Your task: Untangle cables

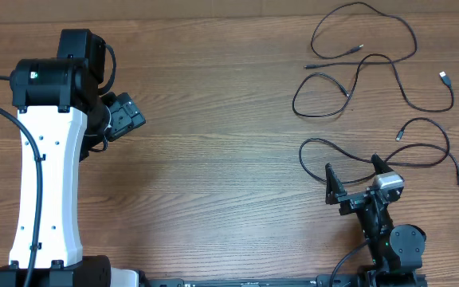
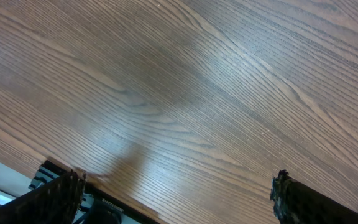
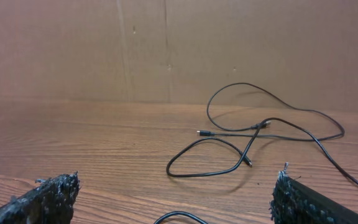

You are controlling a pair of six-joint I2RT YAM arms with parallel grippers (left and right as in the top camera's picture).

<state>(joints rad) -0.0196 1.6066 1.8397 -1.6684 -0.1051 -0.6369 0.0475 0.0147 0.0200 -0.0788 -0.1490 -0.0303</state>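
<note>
Three thin black cables lie as separate loops at the table's far right. One forms a wide loop at the top. A second below it ends in a silvery plug. The third curves just beyond my right gripper, which is open and empty. In the right wrist view my jaws stand wide apart, with a cable bend between them and looped cables further ahead. My left gripper is far left, open and empty over bare wood.
The white left arm stands along the left side. The table's front edge and a black rail show at the lower left of the left wrist view. A brown cardboard wall backs the table.
</note>
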